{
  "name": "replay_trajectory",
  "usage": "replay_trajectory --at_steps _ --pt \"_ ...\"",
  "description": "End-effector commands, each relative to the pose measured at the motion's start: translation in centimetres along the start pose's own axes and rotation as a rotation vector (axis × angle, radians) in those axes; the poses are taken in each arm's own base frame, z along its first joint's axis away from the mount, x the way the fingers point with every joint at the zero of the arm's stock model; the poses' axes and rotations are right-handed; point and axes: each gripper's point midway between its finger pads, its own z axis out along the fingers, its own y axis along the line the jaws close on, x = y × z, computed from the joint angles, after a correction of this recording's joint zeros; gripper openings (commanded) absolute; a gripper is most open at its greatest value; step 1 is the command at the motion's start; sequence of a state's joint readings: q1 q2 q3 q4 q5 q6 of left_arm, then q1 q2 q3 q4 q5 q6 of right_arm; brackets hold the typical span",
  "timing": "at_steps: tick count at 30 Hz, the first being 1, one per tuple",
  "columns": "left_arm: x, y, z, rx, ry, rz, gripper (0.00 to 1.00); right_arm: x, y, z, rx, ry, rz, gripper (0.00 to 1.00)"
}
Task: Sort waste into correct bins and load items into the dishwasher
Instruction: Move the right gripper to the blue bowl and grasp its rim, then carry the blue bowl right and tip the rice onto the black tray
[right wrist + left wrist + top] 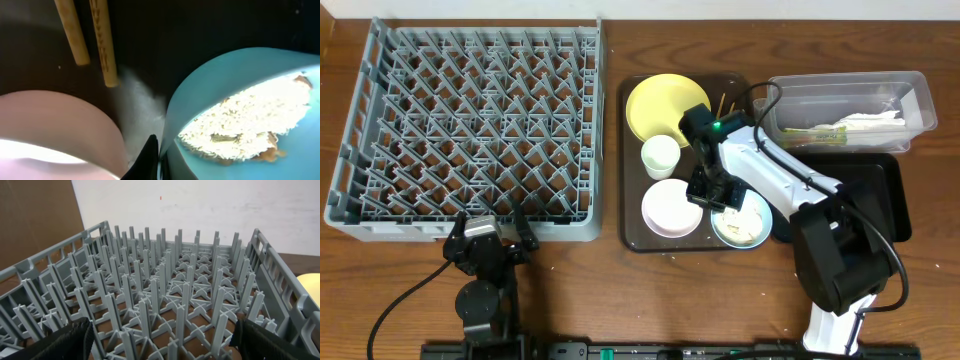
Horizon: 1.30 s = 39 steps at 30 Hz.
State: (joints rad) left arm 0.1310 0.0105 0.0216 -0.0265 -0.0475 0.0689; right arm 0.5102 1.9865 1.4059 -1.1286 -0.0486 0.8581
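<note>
1. At the left of the bench, the grey dish rack is empty; the left tool waits at its near edge, fingers wide.
2. On the brown tray, the right tool hangs low between the white bowl and the light blue bowl; its fingers are shut.
3. It should probably take the blue rim firmly and keep the bowl level, so the rice scraps stay inside.
4. The chopsticks lie close; the clear tub stands further right.
</note>
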Motion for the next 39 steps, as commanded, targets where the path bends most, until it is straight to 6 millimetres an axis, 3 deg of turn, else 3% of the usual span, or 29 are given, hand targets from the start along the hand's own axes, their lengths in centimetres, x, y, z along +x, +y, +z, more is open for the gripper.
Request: replay_trajectory --at_steps 1,8,13,17,23,27,31,39 --pt "1.8 0.4 0.1 -0.018 0.054 0.015 0.92 0.0 -0.2 -0.3 0.002 -0.014 -0.029 0.01" --pt "1.8 0.4 0.1 -0.018 0.054 0.015 0.92 0.8 0.9 -0.6 -0.061 0.032 -0.187 0.01" --pt "1.8 0.4 0.1 -0.018 0.054 0.015 0.92 1.3 1.1 -1.9 -0.106 0.076 -0.321 0.01" --pt "1.8 0.4 0.1 -0.018 0.054 0.015 0.92 1.4 1.5 -4.1 -0.148 0.088 -0.402 0.01" --pt "1.8 0.4 0.1 -0.018 0.054 0.015 0.92 0.4 1.6 -9.7 -0.214 -0.011 -0.488 0.01" --pt "1.8 0.4 0.1 -0.018 0.054 0.015 0.92 -0.6 0.1 -12.7 -0.258 -0.091 -0.516 0.01" --pt "1.8 0.4 0.1 -0.018 0.054 0.015 0.92 -2.3 -2.8 -14.6 -0.284 -0.15 -0.515 0.01" --pt "1.8 0.4 0.1 -0.018 0.054 0.015 0.92 -4.2 -7.1 -16.1 -0.445 -0.196 -0.561 0.01"
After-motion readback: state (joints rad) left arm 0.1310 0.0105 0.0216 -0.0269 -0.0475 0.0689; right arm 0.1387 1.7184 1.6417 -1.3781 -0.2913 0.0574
